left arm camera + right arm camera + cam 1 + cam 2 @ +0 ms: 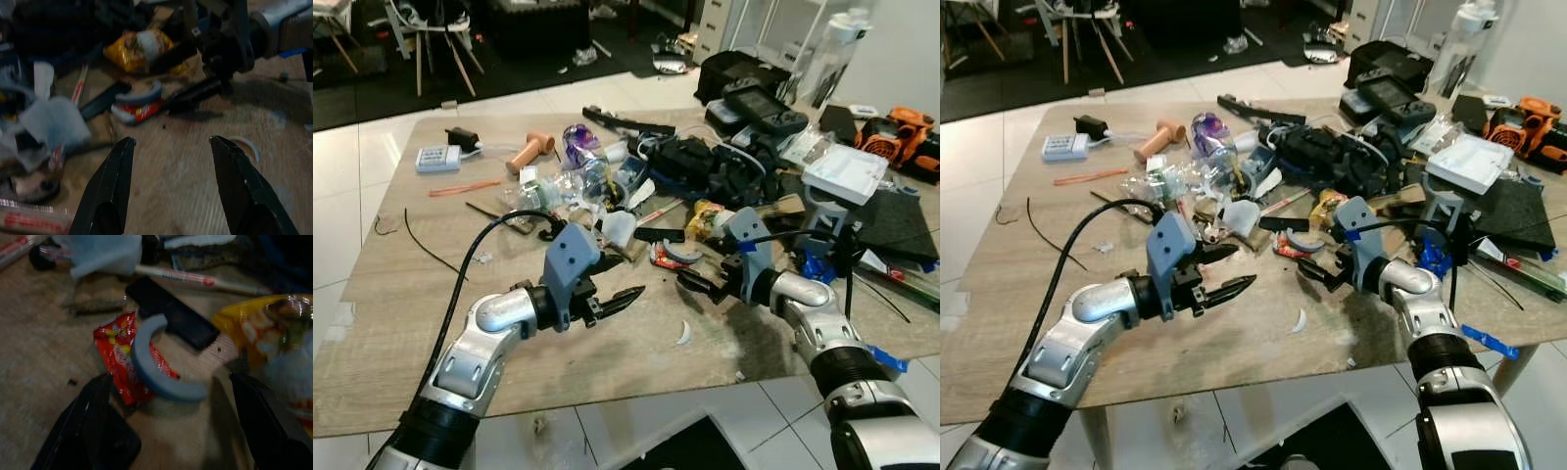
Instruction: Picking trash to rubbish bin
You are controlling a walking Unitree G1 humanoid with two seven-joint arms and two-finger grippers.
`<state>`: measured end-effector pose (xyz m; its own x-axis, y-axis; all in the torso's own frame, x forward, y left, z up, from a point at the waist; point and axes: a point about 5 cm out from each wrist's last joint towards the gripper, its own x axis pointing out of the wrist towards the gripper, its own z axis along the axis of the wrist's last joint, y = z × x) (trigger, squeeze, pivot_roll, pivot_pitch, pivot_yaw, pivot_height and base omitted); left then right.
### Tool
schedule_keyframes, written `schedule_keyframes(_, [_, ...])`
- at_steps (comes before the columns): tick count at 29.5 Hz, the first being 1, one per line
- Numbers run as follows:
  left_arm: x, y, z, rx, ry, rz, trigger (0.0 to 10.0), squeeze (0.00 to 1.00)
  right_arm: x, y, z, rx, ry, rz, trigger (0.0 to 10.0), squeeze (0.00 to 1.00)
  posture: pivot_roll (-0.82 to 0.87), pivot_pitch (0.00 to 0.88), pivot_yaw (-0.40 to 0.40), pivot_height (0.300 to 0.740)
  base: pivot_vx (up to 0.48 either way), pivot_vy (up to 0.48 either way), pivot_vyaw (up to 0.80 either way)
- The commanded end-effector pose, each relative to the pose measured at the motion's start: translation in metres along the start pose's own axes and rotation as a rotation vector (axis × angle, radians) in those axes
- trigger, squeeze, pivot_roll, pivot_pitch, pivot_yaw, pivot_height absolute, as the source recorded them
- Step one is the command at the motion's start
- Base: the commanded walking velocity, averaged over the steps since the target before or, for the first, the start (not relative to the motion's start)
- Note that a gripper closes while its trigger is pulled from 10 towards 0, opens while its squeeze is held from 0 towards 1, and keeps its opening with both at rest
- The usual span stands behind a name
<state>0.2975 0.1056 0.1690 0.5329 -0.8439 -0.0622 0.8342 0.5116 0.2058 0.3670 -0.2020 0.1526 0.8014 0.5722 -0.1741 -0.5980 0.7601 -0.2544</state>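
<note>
Toward the far left corner of the desk (382,323) lay a small white keypad (437,158), with a tan wooden mallet (530,150) a little further along the far edge and an orange strip (465,187) nearer in. A thin black cable (429,248) ran across the bare wood on the left side.

The left tool (625,296) hovered over the open wood near the desk's middle, its two black fingers (113,182) spread well apart and holding nothing, touching nothing. Beyond it, toward the far edge, sat a heap of crumpled clear plastic and a purple-tinted bottle (579,145), and beside those a pale blue scrap (100,252).

Just in front of the left tool, a small white curved chip (683,334) lay alone on the wood.

The red wrapper (124,358) lay flat near the desk's middle, with a grey-blue curved piece (151,367) resting on top of it. The right tool (697,284) sat directly at this wrapper, fingers wide apart, one on each side of it, gripping nothing. A yellow snack bag (266,330) lay just beside the wrapper, and a flat black bar (171,316) behind it.

At the right end stood a white box (845,172) and an orange power tool (899,132).
</note>
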Motion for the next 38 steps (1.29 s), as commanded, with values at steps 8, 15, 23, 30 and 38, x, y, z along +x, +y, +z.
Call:
schedule_keyframes(8, [-0.008,0.0,0.003,-0.005,0.016,-0.028,10.0,0.0,0.0,-0.005,-0.007,-0.015,0.085,-0.011,10.0,0.0,0.0,0.234,0.034,0.74,0.0,0.0,0.0])
schedule_keyframes(15, [-0.008,0.001,0.004,-0.001,0.03,-0.044,10.0,0.0,-0.005,-0.004,-0.017,0.039,0.166,0.072,9.7,0.0,0.0,0.234,0.037,0.74,0.0,0.0,0.0])
schedule_keyframes(23, [-0.008,-0.002,0.003,-0.004,0.038,-0.056,10.0,0.0,-0.009,-0.008,-0.02,0.049,0.193,0.09,0.0,0.0,0.0,0.225,0.032,0.74,0.0,0.0,0.0])
schedule_keyframes(30, [-0.006,0.0,0.003,-0.002,0.041,-0.064,10.0,0.0,-0.009,-0.01,-0.017,0.073,0.189,0.109,0.0,0.0,-0.02,0.196,0.025,0.74,0.0,0.0,0.0])
schedule_keyframes(38, [-0.006,0.003,0.003,0.013,0.035,-0.046,10.0,0.0,-0.005,-0.01,-0.003,0.144,0.078,0.117,0.0,0.0,-0.03,0.162,0.022,0.74,0.0,0.0,0.0])
